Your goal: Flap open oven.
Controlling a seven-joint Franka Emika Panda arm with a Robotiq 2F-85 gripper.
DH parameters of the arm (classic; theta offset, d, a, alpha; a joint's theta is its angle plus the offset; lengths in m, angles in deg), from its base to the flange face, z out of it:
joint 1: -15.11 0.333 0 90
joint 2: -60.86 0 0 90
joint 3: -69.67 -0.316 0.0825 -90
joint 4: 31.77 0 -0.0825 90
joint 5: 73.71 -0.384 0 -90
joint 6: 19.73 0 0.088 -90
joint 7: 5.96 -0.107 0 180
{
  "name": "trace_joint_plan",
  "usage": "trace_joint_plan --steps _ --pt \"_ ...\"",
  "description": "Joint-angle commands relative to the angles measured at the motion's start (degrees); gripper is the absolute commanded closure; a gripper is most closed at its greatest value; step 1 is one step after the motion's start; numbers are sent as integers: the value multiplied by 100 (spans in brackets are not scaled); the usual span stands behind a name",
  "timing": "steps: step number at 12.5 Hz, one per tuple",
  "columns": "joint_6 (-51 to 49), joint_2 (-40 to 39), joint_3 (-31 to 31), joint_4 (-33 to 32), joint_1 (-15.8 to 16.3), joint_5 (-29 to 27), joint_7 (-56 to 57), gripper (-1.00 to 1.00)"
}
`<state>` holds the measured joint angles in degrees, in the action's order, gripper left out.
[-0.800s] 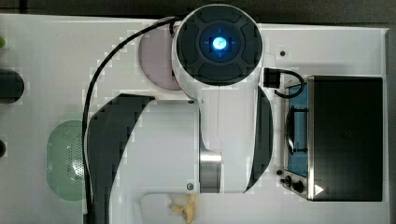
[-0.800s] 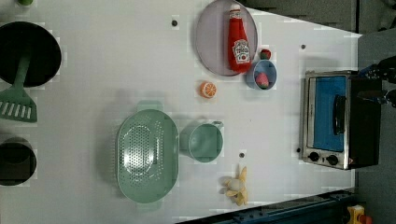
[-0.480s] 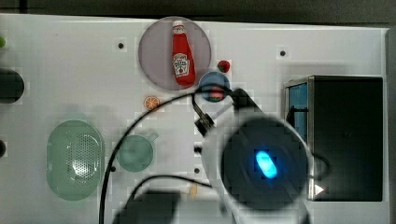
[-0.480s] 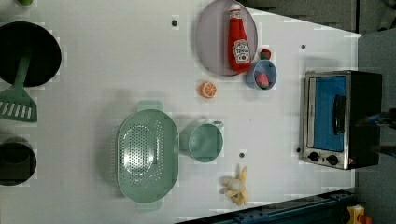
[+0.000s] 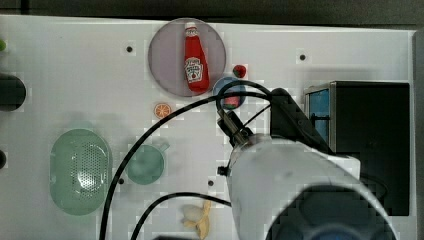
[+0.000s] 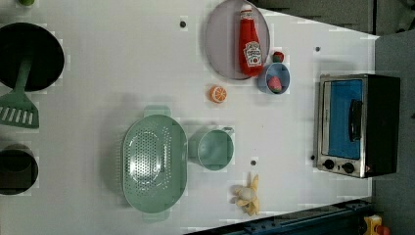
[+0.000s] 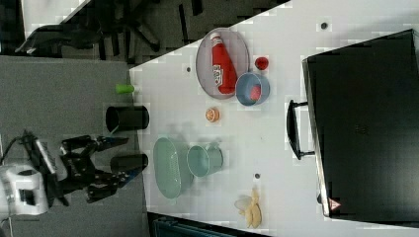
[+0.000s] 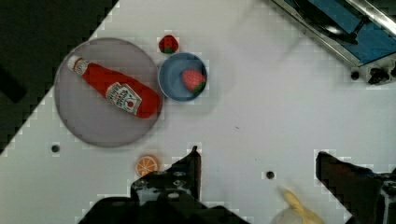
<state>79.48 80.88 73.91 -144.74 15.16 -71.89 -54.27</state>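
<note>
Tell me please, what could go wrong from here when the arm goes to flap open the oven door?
1. The oven door is shut, and its bar handle is narrow; the open gripper might miss or slip off it.
2. The blue bowl with a strawberry sits near the oven's front, so a low approach could knock it.
3. The black cable loops over the table and may snag.

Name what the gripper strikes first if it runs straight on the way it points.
The gripper would likely meet the bare table, between the blue bowl and the banana; it is still high above.
</note>
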Motion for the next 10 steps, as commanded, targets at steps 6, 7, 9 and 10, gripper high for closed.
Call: trace_joint_plan --steps 6,7,9,10 --pt "-120 -213 155 -313 -146 5 269 65" --pt "-109 -229 240 -358 -172 5 531 65" --pt "-69 -297 468 -454 -240 8 1507 65" --pt "5 -356 617 -497 -278 10 2133 65"
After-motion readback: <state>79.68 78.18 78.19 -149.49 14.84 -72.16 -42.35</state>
